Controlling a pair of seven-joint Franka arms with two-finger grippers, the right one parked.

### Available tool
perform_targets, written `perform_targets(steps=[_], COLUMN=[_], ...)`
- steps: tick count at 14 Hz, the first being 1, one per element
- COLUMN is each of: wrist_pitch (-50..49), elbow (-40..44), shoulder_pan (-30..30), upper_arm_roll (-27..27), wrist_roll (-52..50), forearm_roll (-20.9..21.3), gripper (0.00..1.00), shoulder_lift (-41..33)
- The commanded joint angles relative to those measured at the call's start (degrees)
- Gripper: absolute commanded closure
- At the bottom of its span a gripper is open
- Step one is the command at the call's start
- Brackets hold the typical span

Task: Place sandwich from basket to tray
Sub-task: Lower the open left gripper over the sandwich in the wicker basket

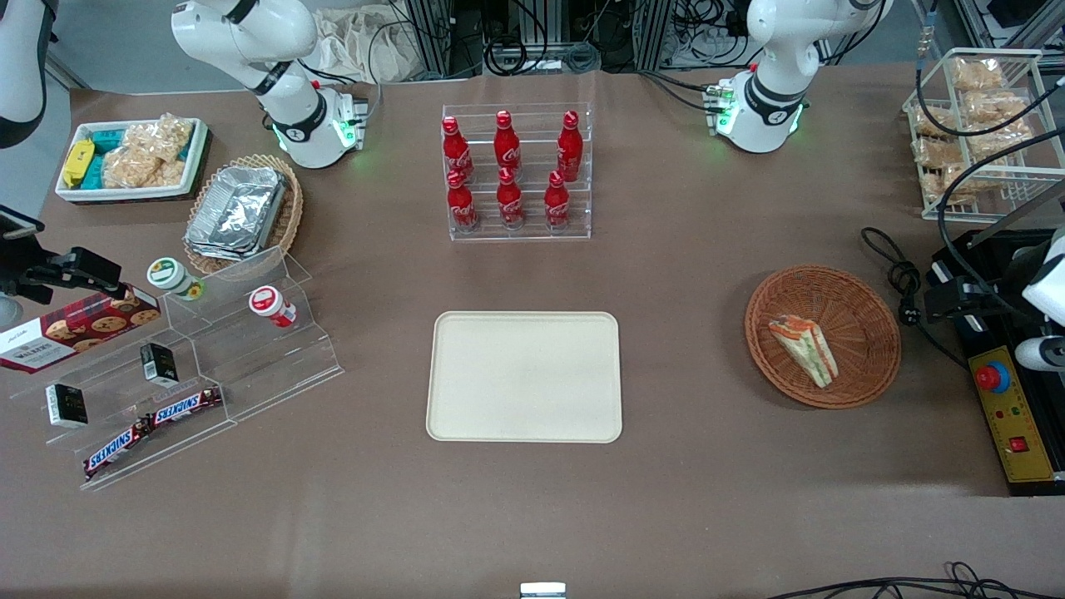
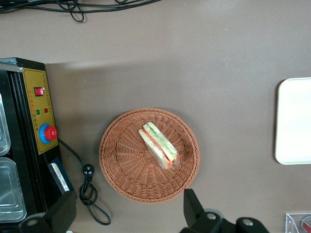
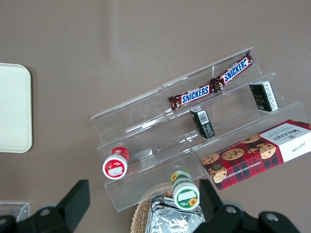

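Observation:
The sandwich point(image 1: 804, 349), a wrapped wedge with green, orange-red and white layers, lies in the round reddish-brown wicker basket point(image 1: 865, 308). It also shows in the left wrist view point(image 2: 159, 145), in the basket point(image 2: 126, 165). The cream tray point(image 1: 524, 376) lies bare at the table's middle; its edge shows in the left wrist view point(image 2: 294, 121). My left gripper point(image 1: 948, 293) point(image 2: 129, 213) hangs open and empty high above the table, beside the basket toward the working arm's end. Its fingers point(image 2: 193, 206) stand wide apart.
A black control box with a red stop button point(image 1: 992, 378) and a coiled black cable point(image 1: 903, 279) lie beside the basket. A rack of red bottles point(image 1: 516, 170) stands farther from the camera than the tray. A wire rack of snack bags point(image 1: 973, 125) stands at the working arm's end.

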Motion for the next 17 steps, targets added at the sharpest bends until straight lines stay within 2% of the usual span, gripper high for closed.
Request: perform_targets(steps=[1, 4, 9, 11, 16, 17], wrist_pitch=[-0.99, -1.08, -0.11, 4.08, 17.01, 18.77], elbow=[0.31, -0.74, -11.88, -16.89, -24.99, -26.48], shoulder_pan=[0.07, 0.06, 0.15, 0.59, 0.16, -0.02], upper_arm_roll=[-0.24, -0.24, -0.24, 0.02, 0.02, 0.02], wrist_roll=[-0.16, -0.16, -3.32, -3.84, -22.27, -24.39], forearm_roll=[-0.26, -0.61, -0.09, 0.0, 0.26, 0.35], gripper=[0.01, 0.01, 0.01, 0.01, 0.02, 0.06], shoulder_lift=[-0.03, -0.03, -0.55, -0.64, 1.38, 1.99])
